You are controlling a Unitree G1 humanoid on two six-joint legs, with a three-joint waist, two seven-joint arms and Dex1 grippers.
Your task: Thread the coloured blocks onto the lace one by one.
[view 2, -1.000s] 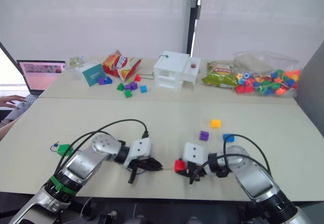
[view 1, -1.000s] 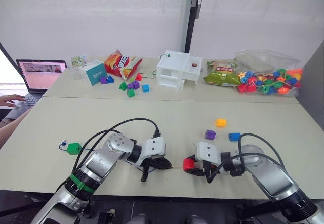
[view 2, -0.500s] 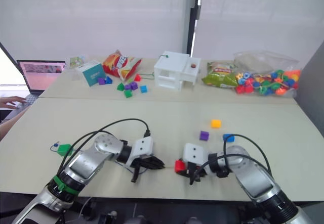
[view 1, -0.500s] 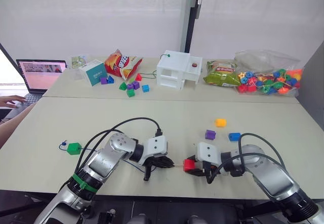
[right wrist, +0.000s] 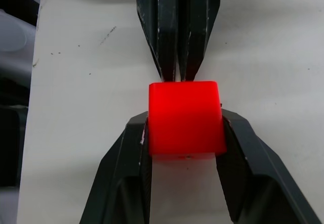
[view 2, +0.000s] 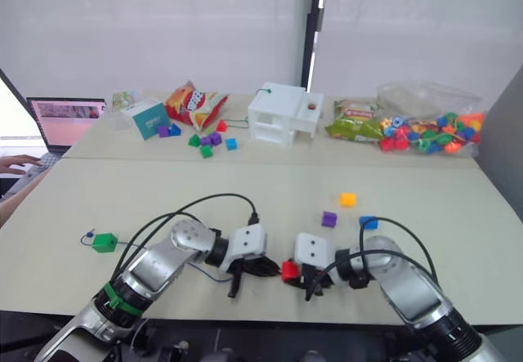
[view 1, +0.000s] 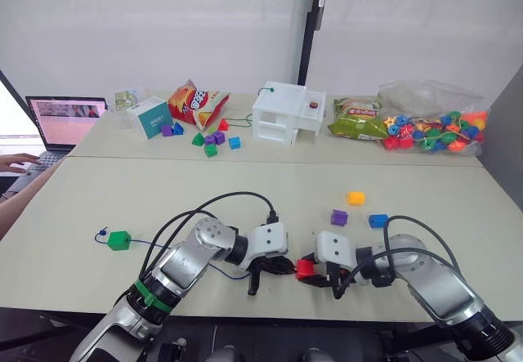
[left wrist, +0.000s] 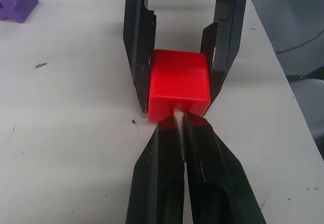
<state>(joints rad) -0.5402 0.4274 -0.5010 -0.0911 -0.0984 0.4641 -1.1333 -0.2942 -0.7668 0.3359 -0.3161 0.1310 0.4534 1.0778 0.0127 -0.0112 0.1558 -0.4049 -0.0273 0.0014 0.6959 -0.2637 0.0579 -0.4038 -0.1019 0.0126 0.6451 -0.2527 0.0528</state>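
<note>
At the front edge of the table (view 1: 245,190) the two grippers meet nose to nose. The right gripper (right wrist: 185,133) is clamped on the red block (right wrist: 185,119), one finger pressed on each side, holding it just over the tabletop. The left gripper (left wrist: 178,125) has its fingers pinched tight on the pale tip of the lace (left wrist: 178,116), and that tip is right at the face of the red block, touching it or just poking in, can't tell how deep it goes.

From the left gripper the lace runs back along the table toward the robot's left, a thin dark-blue line ending at the green block (view 1: 119,240), which sits well apart from the grippers near the left side. It looks like the lace passes through that block, with a little loop sticking out past it.

The other blocks are loose on the right half: purple block (view 1: 339,217) nearest the right gripper, blue block (view 1: 377,221) just beside it to the right, yellow block (view 1: 355,198) a bit further back.

Far table has a laptop (view 1: 65,122), a chip bag (view 1: 196,103), a white box (view 1: 288,113), some small scattered pieces (view 1: 208,140), and a clear bag of beads (view 1: 433,125).
</note>
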